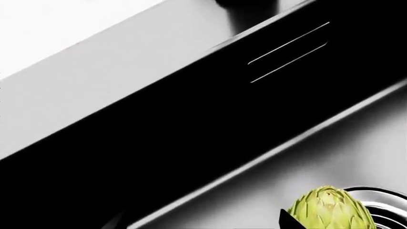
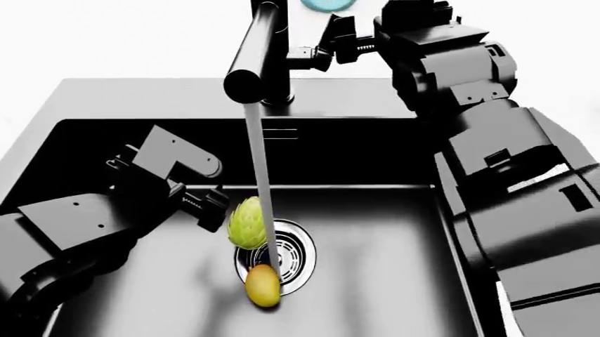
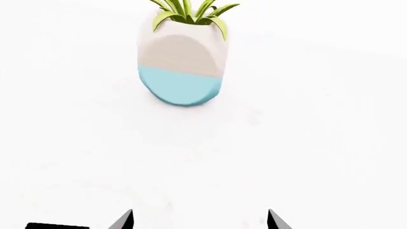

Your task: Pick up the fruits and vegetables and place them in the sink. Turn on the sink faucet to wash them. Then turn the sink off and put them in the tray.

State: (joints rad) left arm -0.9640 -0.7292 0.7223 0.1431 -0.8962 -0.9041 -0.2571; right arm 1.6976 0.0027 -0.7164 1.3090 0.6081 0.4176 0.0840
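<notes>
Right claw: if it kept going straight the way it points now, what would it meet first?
Probably the potted plant: in the wrist view it stands ahead of the open right claw, slightly off centre, with only bare white counter between. Depth is unclear, so it could pass alongside.

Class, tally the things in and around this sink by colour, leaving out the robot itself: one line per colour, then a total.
Green: 1, the artichoke
Yellow-orange: 1, the mango
Black: 2, the sink and the faucet
White-and-blue: 1, the plant pot
Total: 5
</notes>
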